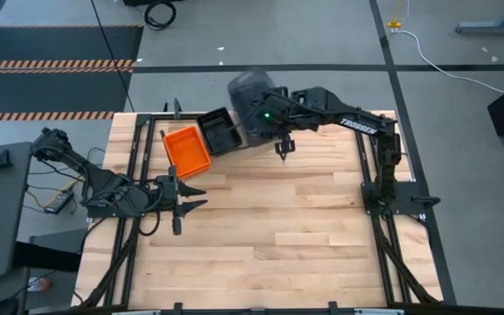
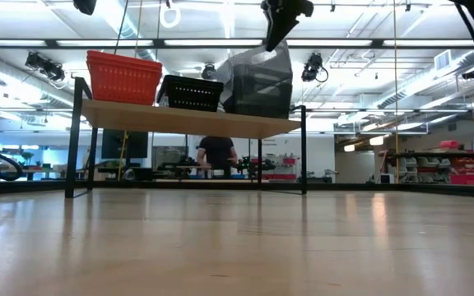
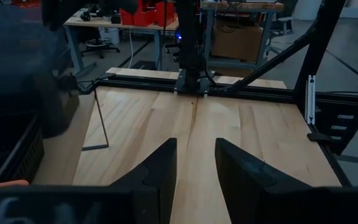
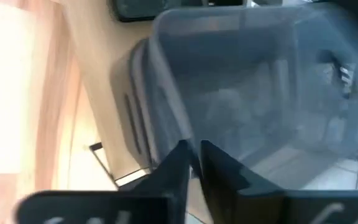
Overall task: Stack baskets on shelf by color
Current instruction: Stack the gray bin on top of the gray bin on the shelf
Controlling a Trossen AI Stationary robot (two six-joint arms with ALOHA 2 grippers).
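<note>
Right gripper point(image 1: 283, 147) raised above the tabletop point(image 1: 269, 227), just beside the shelf's front edge; fingers nearly pressed together in the right wrist view, only a thin slit between them, pinching the rim of the top grey basket. Left gripper point(image 1: 185, 197) parked well above the tabletop at the table's left side, well apart from the shelf, fingers spread with a clear gap, holding nothing.

Shelf point(image 2: 188, 120) directly behind the right gripper. Three piles in a row on it: grey baskets point(image 2: 257, 82) nearest the gripper, black baskets point(image 2: 192, 92) next beyond, orange baskets point(image 2: 123, 76) farthest. Counts per pile not readable from these views.

Contents: orange top basket looks empty from above. Black top basket dark inside, nothing distinguishable. Grey top basket tilted, not seated square in the one beneath; interior blurred in the wrist view, no contents made out.

Judgement: sorting by color looks close to finished; no loose baskets visible on the tabletop.

Risks:
- Tilted grey basket could slide off or tip the pile, owing to poor nesting and its place near the shelf end.
- Gripper close to the grey pile; a sideways move at this height could drag the held basket off the far edge.
- Shelf on thin legs; a hard push could shift all three piles.
</note>
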